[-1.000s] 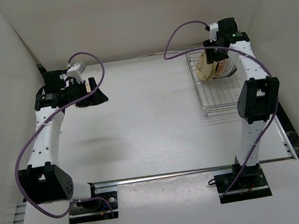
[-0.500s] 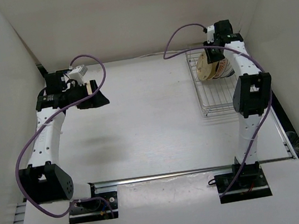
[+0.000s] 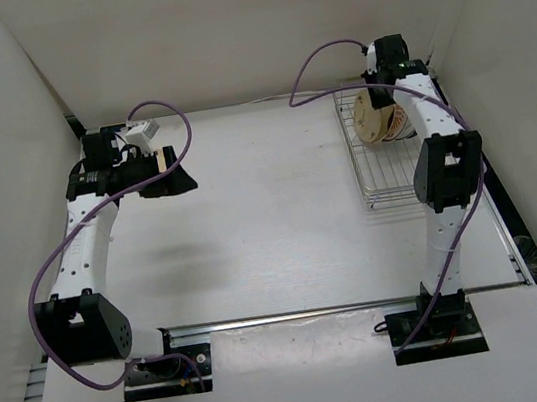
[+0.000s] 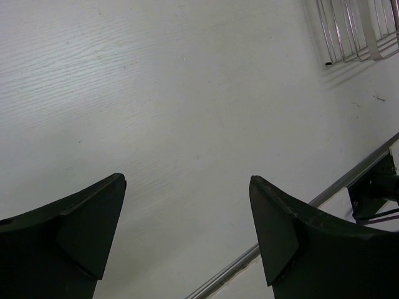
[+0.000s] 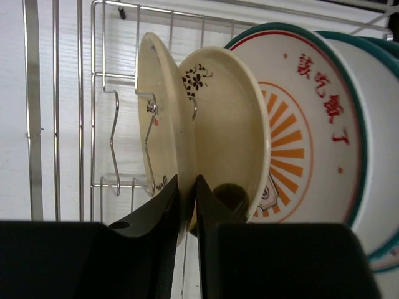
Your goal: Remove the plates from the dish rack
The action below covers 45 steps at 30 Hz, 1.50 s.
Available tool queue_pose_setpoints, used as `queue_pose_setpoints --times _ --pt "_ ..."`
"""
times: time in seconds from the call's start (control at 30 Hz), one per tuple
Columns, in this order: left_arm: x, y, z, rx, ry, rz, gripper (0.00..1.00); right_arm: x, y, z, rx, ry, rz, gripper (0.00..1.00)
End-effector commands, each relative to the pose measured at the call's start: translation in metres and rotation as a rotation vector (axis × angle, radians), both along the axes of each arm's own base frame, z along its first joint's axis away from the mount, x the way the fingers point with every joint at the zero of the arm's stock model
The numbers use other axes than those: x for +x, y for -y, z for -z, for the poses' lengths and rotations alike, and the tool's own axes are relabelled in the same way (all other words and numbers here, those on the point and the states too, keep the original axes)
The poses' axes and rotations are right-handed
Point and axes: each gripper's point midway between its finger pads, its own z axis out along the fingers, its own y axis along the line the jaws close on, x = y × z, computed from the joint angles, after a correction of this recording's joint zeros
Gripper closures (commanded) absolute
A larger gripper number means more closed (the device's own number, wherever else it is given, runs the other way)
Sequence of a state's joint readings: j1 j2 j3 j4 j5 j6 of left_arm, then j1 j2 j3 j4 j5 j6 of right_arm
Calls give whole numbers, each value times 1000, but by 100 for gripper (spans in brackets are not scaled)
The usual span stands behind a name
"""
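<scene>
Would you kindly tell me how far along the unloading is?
Done: nothing; the rack holds every plate. In hand: the right gripper pinches the front cream plate at its rim. To do: lift it out, then the other plates; the left gripper hangs open.

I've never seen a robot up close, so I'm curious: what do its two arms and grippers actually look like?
The left arm and right arm are slim white tubes joined by chunky black joints, standing on black base plates. A purple cable loops loosely along each. The left gripper and right gripper each have two matte black, wedge-shaped fingers.
</scene>
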<state>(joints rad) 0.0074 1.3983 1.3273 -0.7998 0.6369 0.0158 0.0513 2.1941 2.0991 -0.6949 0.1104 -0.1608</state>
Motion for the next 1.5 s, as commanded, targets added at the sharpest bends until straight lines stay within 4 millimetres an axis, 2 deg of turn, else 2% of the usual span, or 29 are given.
queue_pose_setpoints --times 0.0,0.13,0.2,0.33,0.47,0.5,0.53,0.57,0.6,0.63,0.67,0.7,0.73,0.77,0.8,0.83,0.97,1.1,1.17,1.27,1.3,1.37,1.4,1.47 --pt "-8 1 -10 -8 49 23 9 6 4 -92 -75 233 74 100" --pt "-11 3 -11 -15 50 30 9 -1 3 -121 -129 306 124 100" --pt "-14 3 -17 -14 72 30 9 -7 15 -136 -164 339 177 100" --pt "-19 3 -17 -14 75 30 7 -20 24 -154 -226 368 208 100" --pt "-23 3 -18 -14 89 30 5 -41 15 -168 -195 383 168 100" --pt "-24 4 -19 -20 89 36 5 -53 11 -175 -163 380 152 100" --pt "-26 8 -21 -38 89 53 3 -59 3 -172 -125 360 116 100" --pt "-28 10 -19 -52 80 67 1 -70 -7 -179 -67 363 85 100" --pt "-29 13 -18 -64 78 89 1 -77 -18 -177 -15 346 36 100" --pt "-34 20 -19 -102 70 124 1 -92 -49 -164 99 275 -108 100" --pt "-37 23 -21 -121 70 143 1 -107 -66 -168 172 257 -179 100" --pt "-39 26 -17 -141 51 159 1 -120 -83 -165 242 221 -259 100" --pt "-41 29 -20 -161 51 178 1 -138 -97 -152 308 146 -321 100" --pt "-45 35 -22 -201 43 212 1 -152 -110 -153 377 119 -367 100" --pt "-47 38 -21 -222 24 228 1 -170 -134 -153 500 64 -483 100" --pt "-51 40 -23 -242 14 243 1 -187 -144 -144 566 -10 -523 100" --pt "-63 52 -24 -348 -40 326 1 -239 -187 -136 796 -178 -705 100" --pt "-64 55 -24 -379 -50 353 1 -262 -211 -118 809 -260 -790 100" --pt "-62 56 -20 -390 -72 354 1 -266 -225 -106 826 -319 -817 100" --pt "-59 56 -14 -403 -98 354 1 -266 -244 -97 829 -361 -865 100" --pt "-60 57 -15 -411 -98 361 1 -264 -251 -102 835 -355 -888 100" --pt "-56 57 -8 -417 -126 355 2 -262 -265 -93 841 -393 -913 100" --pt "-57 57 -9 -425 -126 360 3 -259 -271 -96 838 -383 -930 100" --pt "-54 57 -2 -430 -151 355 5 -259 -285 -88 850 -424 -946 100"
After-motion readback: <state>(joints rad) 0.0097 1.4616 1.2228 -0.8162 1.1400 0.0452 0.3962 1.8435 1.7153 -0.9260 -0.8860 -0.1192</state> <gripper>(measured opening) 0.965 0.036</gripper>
